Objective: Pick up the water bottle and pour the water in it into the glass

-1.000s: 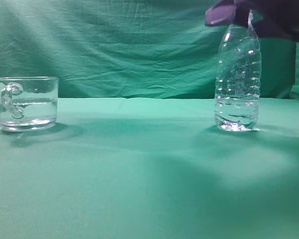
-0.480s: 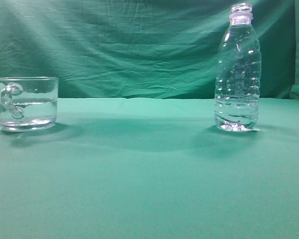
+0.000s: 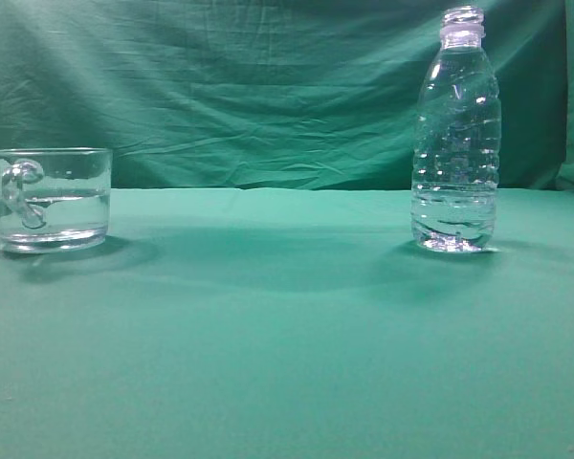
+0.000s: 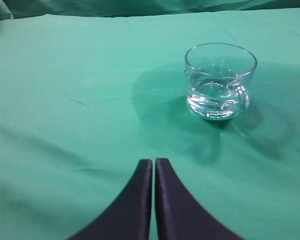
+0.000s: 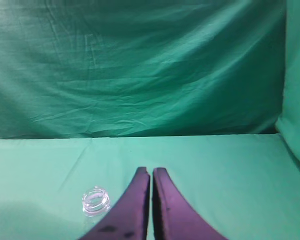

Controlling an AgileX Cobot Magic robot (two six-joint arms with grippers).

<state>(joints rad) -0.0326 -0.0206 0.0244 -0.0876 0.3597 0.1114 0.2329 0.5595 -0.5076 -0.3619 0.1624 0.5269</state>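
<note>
Exterior view: the bottle (image 3: 456, 134) stands upright on the green desk (image 3: 287, 344) at the 3 o'clock side of the frame, uncapped, its ribbed clear wall showing water (image 3: 454, 218) in roughly the lowest quarter. The glass (image 3: 50, 198) stands upright at the 9 o'clock side, well apart from the bottle, handle turned toward the camera, holding clear liquid to about half its height. A creased green cloth (image 3: 249, 86) hangs behind the desk. Neither arm appears in this view.

Left wrist view: the left end effector (image 4: 154, 167) enters at 6 o'clock, its two dark fingers pressed together with only a hairline seam between them, holding nothing. The glass (image 4: 220, 81) sits at about 1 o'clock from the fingertips, apart from them, handle toward the right of the frame, liquid visible in its lower part.

Right wrist view: the right end effector (image 5: 151, 174) enters at 6 o'clock, fingers likewise closed on nothing. The bottle's open threaded mouth (image 5: 96, 200) shows at 9 o'clock from the fingertips, just beside the left finger; whether it touches cannot be told.
</note>
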